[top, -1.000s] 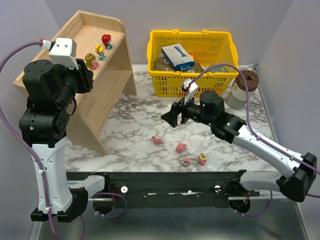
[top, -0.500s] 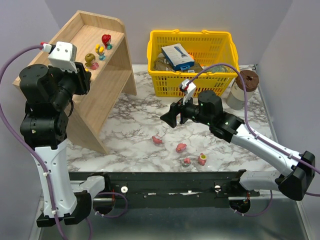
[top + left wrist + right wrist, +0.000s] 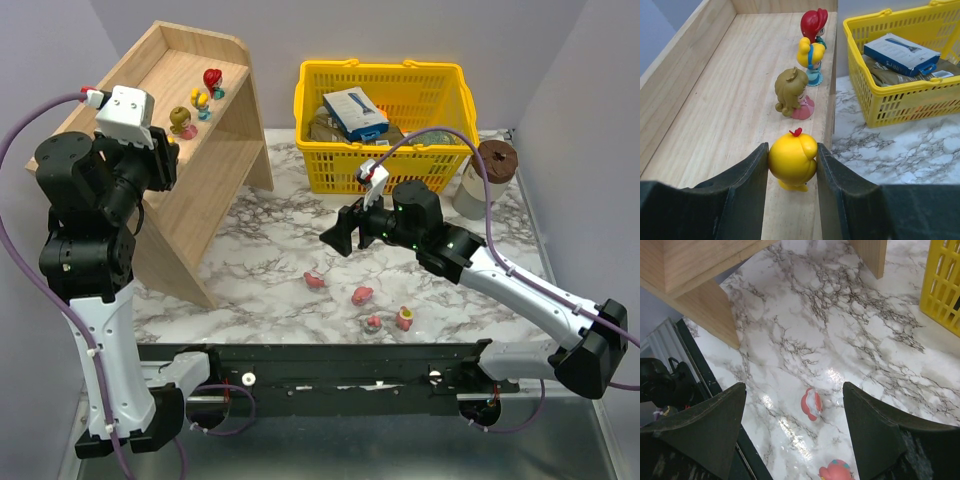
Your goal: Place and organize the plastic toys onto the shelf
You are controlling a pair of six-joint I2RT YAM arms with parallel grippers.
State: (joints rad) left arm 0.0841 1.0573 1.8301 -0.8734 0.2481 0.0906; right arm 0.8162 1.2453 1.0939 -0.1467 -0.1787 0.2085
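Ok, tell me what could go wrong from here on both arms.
1. The left jaws hold the yellow toy close to the open edge of the shelf; released carelessly, it might topple off onto the table.
2. The right jaws hang open over a red-and-white toy lying flat; it may slip when pinched, and a pink toy nearby could get bumped.

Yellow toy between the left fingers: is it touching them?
Touching. The left wrist view shows both left fingers pressed against the sides of the yellow toy, with no gap on either side.
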